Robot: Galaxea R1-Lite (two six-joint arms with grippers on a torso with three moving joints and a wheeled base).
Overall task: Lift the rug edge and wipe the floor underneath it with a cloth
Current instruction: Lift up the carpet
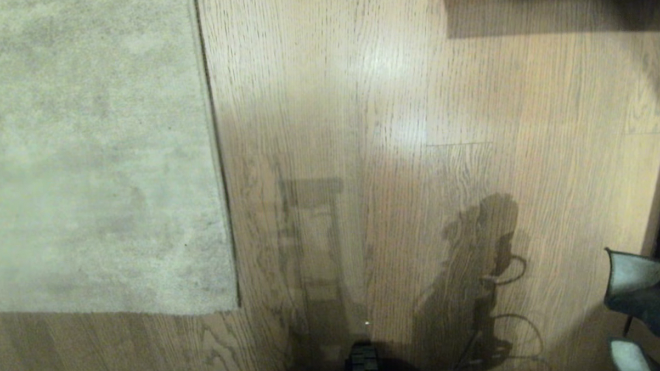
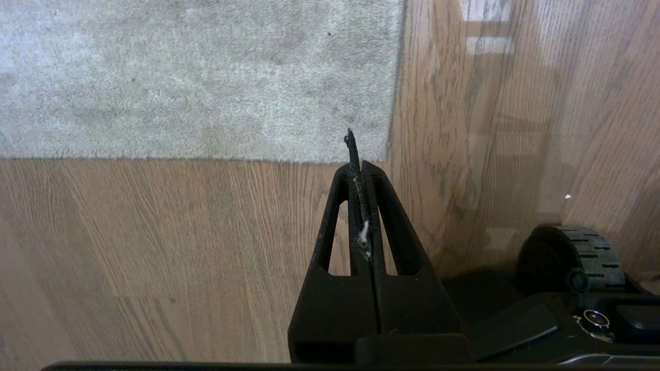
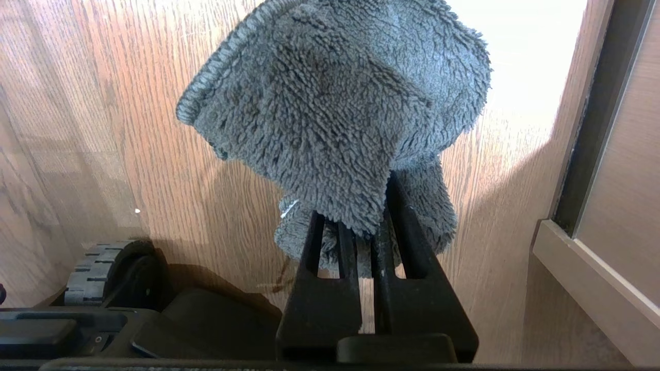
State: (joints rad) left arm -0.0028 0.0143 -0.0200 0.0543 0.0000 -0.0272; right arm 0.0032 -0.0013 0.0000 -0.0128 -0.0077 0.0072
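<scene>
Your right gripper (image 3: 368, 226) has its jaws clenched on the soft, fluffy grey cloth (image 3: 335, 118). Left gripper (image 2: 361, 170) jaws are clamped together, empty. Pinch the limp, heavy pale grey-beige rug's corner (image 1: 224, 299), lying flat on the wood-grain floor (image 1: 416, 149).

One rug (image 1: 87, 161), one cloth (image 3: 335, 118)

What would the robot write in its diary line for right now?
left gripper: shut, empty, above floor near rug edge | right gripper: shut on cloth | rug flat, wiping not begun
</scene>
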